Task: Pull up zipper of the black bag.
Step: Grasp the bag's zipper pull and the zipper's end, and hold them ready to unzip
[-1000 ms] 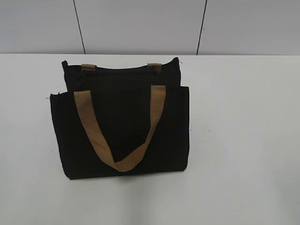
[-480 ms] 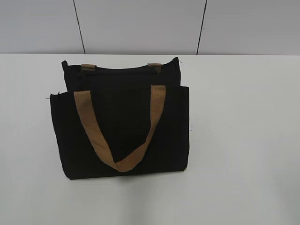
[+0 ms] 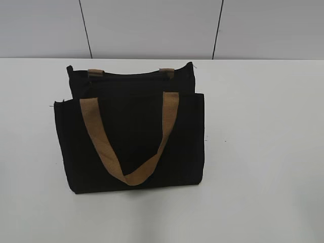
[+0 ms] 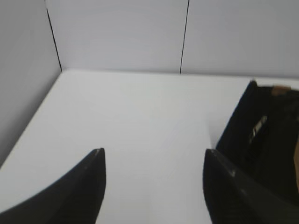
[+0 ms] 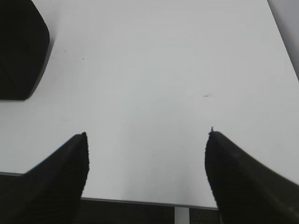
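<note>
White desk [image 3: 263,152] carries the boxy black fabric bag [image 3: 131,147] mid-surface, its small silver zipper pull [image 4: 257,126] near the bag's top edge, while both claws, left [image 4: 154,161] and right [image 5: 147,142], gape wide and empty beside the bag, so reaching seems next.

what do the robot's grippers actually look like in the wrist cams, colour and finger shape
Only fingers show, no arm bodies, cables or markings. The left gripper has two matte black fingers, broad at the base and tapering to blunt tips. The right gripper looks the same: black, wedge-shaped fingers, with a fine ribbed texture along the inner edges. The exterior view shows neither arm.
</note>
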Available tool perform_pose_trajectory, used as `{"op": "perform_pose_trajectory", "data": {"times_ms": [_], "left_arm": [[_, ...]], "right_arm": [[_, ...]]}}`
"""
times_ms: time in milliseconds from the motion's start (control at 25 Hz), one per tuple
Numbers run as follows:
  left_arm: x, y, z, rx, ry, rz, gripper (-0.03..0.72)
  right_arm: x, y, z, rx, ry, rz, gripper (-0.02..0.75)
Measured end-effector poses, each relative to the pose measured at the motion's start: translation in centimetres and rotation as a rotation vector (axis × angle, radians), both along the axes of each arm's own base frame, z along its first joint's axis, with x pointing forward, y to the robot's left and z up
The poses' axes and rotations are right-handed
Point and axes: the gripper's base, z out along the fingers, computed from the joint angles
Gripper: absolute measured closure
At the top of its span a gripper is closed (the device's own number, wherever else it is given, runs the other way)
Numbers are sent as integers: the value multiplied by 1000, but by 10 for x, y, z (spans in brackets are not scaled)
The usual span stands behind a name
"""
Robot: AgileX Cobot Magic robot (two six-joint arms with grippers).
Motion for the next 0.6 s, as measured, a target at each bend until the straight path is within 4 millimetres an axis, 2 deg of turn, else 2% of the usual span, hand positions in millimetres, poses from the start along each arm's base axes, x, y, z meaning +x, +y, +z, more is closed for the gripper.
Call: {"op": "perform_pose_trajectory", "data": {"times_ms": [160,320,440,600], "left_arm": [[16,3,16,23,-196,28,200],[51,6,14,25,-352,47,201],[81,8,-1,13,-386,60,240],[120,7,-32,18,-294,33,312]], "right_arm": [[0,0,0,0,0,0,148],[0,0,0,0,0,0,148],[0,0,0,0,0,0,148],[0,0,0,0,0,0,148]]}}
